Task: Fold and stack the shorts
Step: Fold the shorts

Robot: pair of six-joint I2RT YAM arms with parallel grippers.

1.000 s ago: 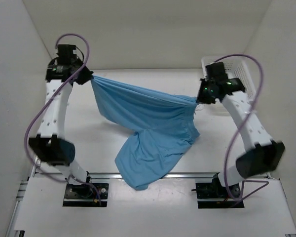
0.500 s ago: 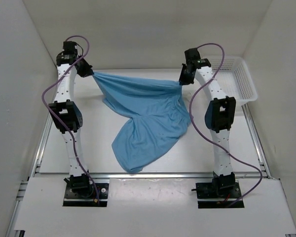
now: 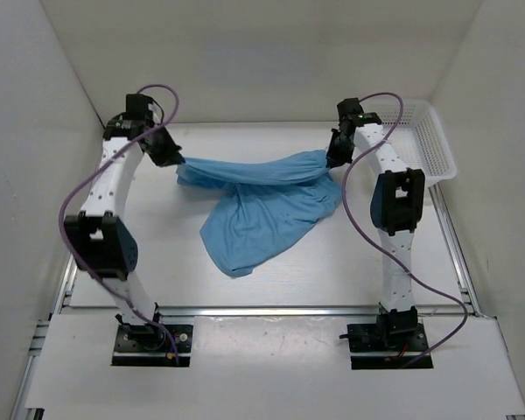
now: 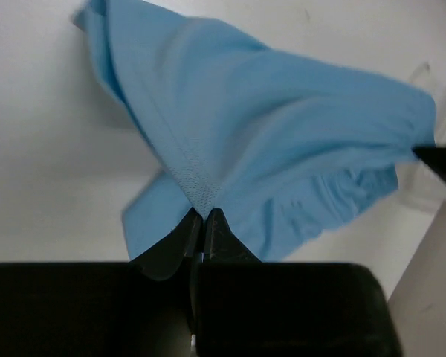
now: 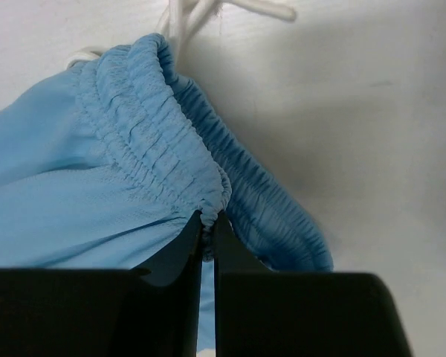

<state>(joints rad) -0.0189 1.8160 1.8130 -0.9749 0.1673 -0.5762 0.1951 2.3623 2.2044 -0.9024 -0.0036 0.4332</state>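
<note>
Lowered since a second ago: thin light blue fabric shorts (image 3: 262,208) now mostly lie on the white surface (image 3: 149,254), centre-rear. My left pincer (image 3: 173,158) clamps a seam edge (image 4: 194,178), my right pincer (image 3: 333,157) the elastic waistband (image 5: 156,149); flattening looks next.

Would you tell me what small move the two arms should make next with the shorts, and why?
Probably lower both ends together until the held edge lies flat. The left gripper and right gripper each pinch an end of the shorts; the span between them looks lifted while the rest lies rumpled on the table.
</note>
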